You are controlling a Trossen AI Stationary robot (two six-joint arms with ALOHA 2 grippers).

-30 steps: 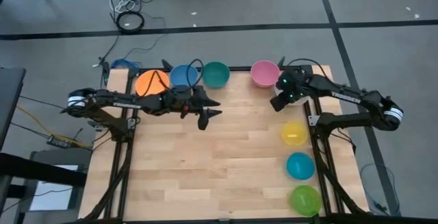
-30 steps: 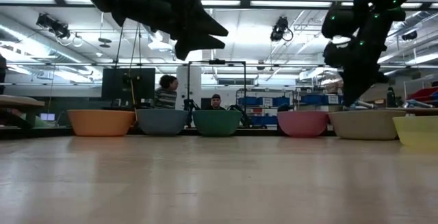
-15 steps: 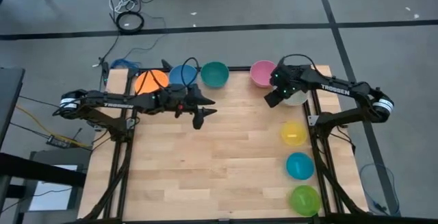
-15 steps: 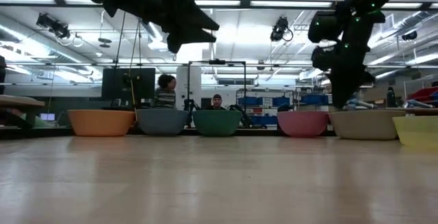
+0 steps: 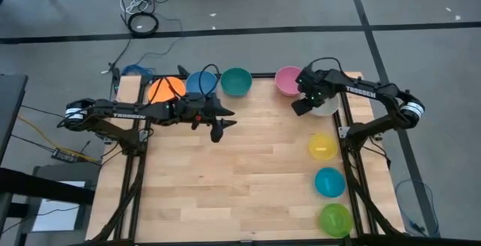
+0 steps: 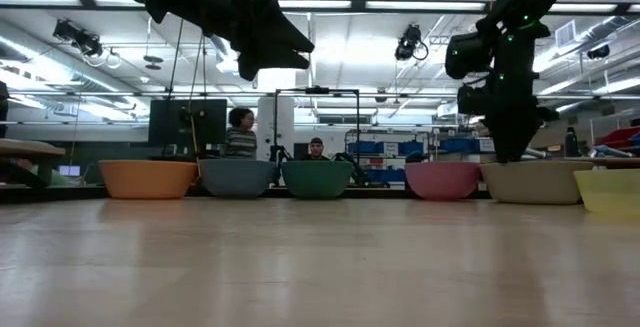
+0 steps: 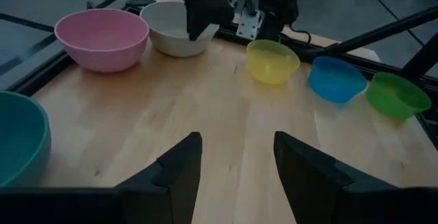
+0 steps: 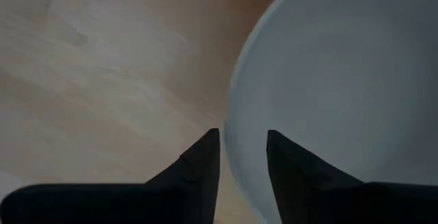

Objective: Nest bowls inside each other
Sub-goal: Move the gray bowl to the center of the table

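Observation:
Eight bowls stand on the wooden table. Orange (image 5: 165, 90), blue (image 5: 200, 83), teal (image 5: 236, 81) and pink (image 5: 288, 80) line the far edge. The grey-white bowl (image 5: 328, 108) sits in the far right corner. Yellow (image 5: 322, 146), cyan (image 5: 329, 181) and lime green (image 5: 335, 220) run down the right edge. My right gripper (image 8: 239, 133) points down, open, one finger inside and one outside the grey-white bowl's rim (image 8: 231, 114). My left gripper (image 7: 236, 138) hovers open above the table, in front of the blue and teal bowls.
Bare wood fills the table's middle and near left (image 5: 225, 186). A black metal frame borders the table (image 5: 347, 133). Cables lie on the floor beyond the far edge. In the low view, people sit in the room behind the bowls.
My right gripper has moved a little toward the far edge and the table's left, over the grey-white bowl's rim. It has sunk slightly and tipped to point more steeply down. The bowls have stayed in place.

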